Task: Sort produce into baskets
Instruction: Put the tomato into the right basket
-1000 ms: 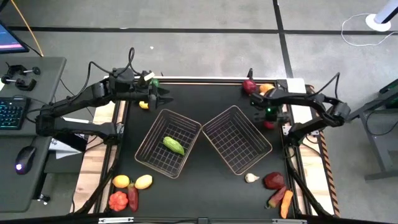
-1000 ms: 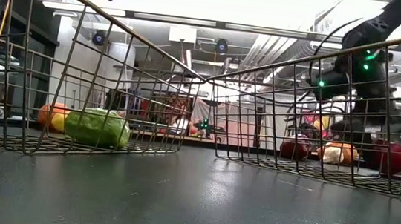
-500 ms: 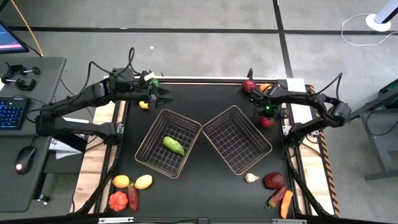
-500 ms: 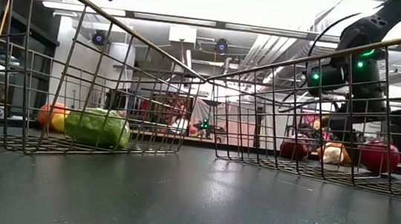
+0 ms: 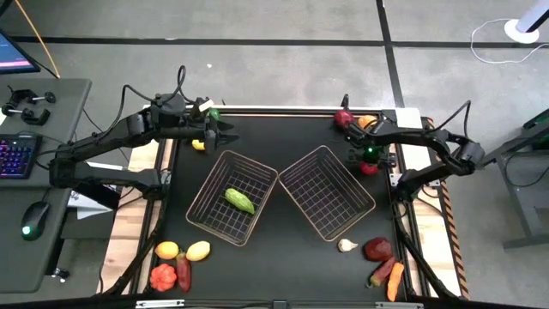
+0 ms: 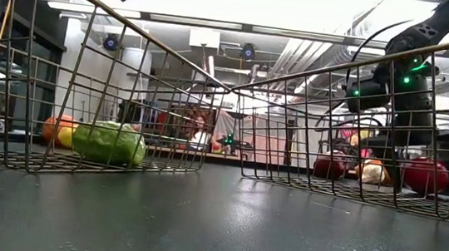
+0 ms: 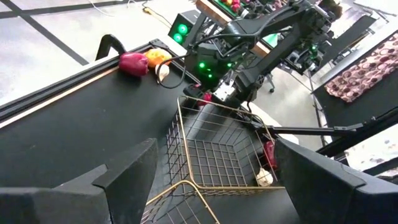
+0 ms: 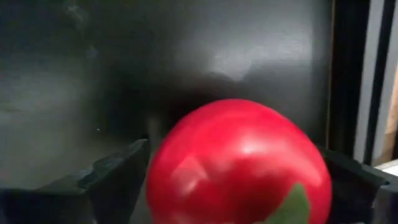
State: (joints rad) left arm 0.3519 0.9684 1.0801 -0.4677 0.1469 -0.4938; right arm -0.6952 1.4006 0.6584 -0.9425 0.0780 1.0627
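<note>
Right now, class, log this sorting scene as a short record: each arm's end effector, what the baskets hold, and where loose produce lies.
left end effector: open, empty, hovering beyond the left basket's far corner
right end effector: fingers either side of the red tomato, closing; grip not confirmed
left basket: one green vegetable
right basket: nothing inside
loose produce, near-left corner: yellow lemon, others beside it
loose produce, near-right: white garlic, orange carrot
</note>
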